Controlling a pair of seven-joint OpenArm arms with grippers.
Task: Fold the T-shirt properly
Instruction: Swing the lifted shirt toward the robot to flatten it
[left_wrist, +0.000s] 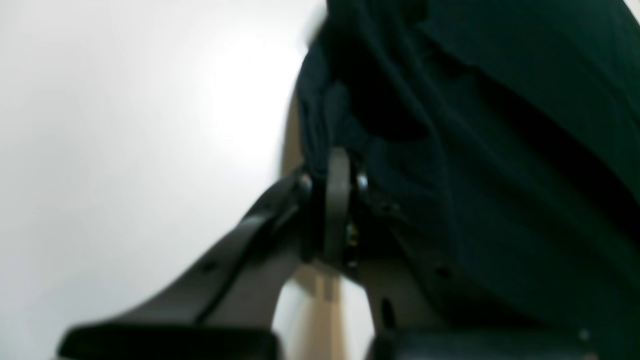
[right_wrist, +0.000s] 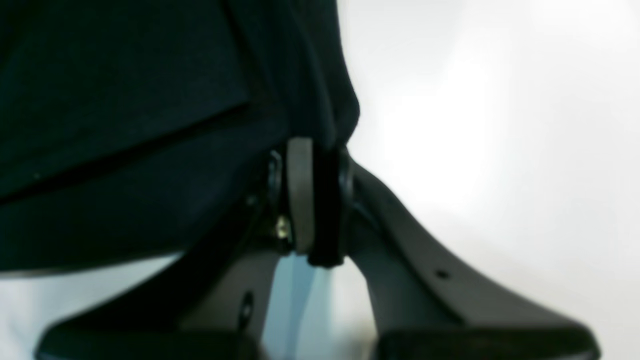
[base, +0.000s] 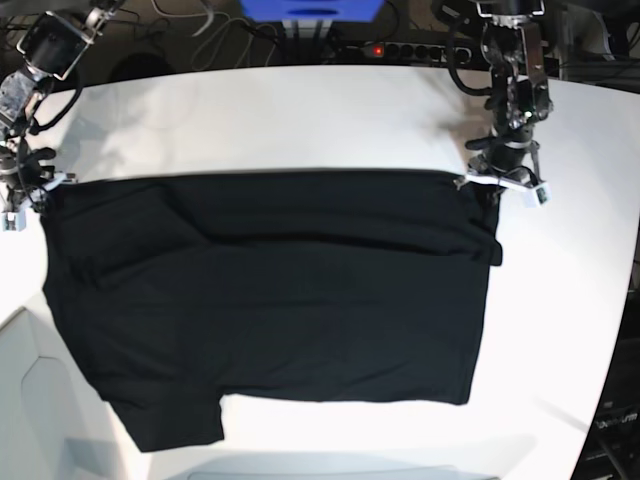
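Observation:
The black T-shirt (base: 280, 290) lies spread across the white table (base: 300, 120), its far edge pulled into a straight line between the two arms and one sleeve pointing toward the front left. My left gripper (base: 497, 190) is at the shirt's far right corner. In the left wrist view that gripper (left_wrist: 336, 200) is shut on a bunch of the black cloth (left_wrist: 500, 150). My right gripper (base: 35, 195) is at the far left corner. Up close, the right gripper (right_wrist: 317, 200) has its pads pressed together on the shirt's edge (right_wrist: 125, 125). No print shows.
Cables, a power strip (base: 400, 48) and a blue box (base: 310, 10) line the dark strip behind the table. The table's curved front-left edge (base: 30, 320) runs close to the shirt's left side. Bare white tabletop lies beyond the shirt and to its right.

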